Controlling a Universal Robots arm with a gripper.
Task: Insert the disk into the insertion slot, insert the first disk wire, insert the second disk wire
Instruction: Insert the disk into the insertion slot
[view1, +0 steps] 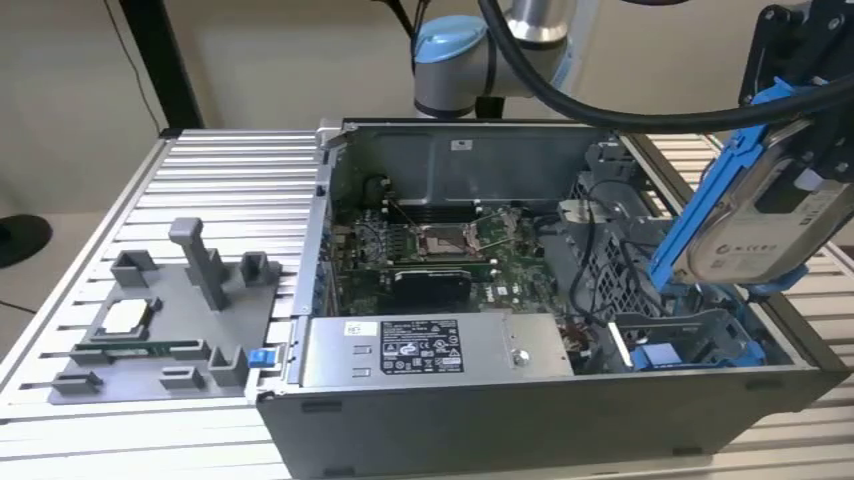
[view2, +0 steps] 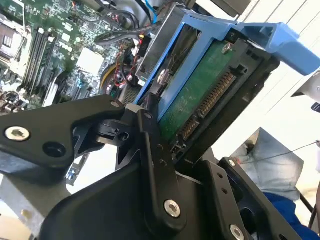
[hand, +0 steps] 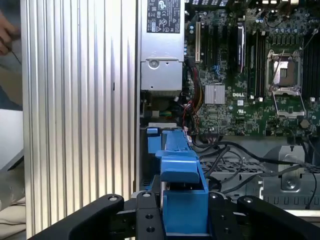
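Hanging above the edge of the open computer case (view1: 534, 400) on the exterior view's right, the disk (view1: 771, 215) is held clear of everything, steeply tilted, with its white label turned outward and its blue carrier frame uppermost. It is pinched by the gripper (view2: 184, 134): in the second wrist view one of the fingers (view2: 152, 145) is pressed against the blue frame and the other against the opposite side, where the green circuit board and its connector row are exposed.

The insertion slot (view1: 687, 335) is seen below the disk, in the grey drive cage at the case's front corner on the exterior view's right, just beside the labelled power-supply box (view1: 427, 350). No disk is seated in it, so the first step, the insertion of the disk, is judged to be in hand, and neither wire step appears to be begun. Loose black cables (hand: 225, 155) are draped near the cage; which of them are the disk wires cannot be told.

For seating, the carrier would have to be brought out of its tilt and squared to the bay's mouth, with the cables kept out of the path, since a skewed frame is likely to bind on the cage walls.
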